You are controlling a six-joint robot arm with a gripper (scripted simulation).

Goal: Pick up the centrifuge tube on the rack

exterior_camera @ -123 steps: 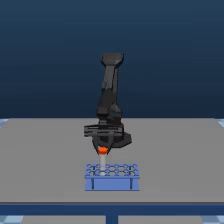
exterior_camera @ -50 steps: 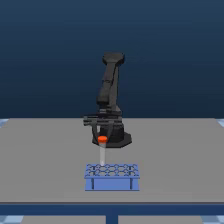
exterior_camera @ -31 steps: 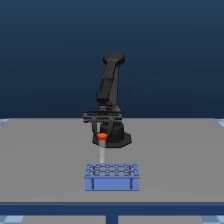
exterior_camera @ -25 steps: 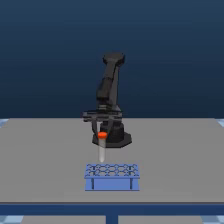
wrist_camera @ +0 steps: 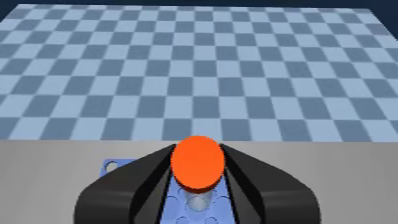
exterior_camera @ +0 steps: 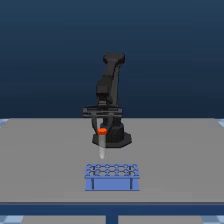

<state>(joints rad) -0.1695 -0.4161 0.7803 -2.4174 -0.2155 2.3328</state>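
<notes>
While pointing down, gripper [exterior_camera: 102, 131] grips centrifuge tube [exterior_camera: 102, 144] above rack [exterior_camera: 111, 177].

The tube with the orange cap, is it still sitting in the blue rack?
No, the centrifuge tube hangs in the gripper, its tip clear above the rack.

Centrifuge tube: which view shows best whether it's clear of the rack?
Exterior view. The centrifuge tube hangs from the gripper, its tip above the rack. The wrist view shows mainly its orange-red cap between the fingers, hiding the body.
</notes>
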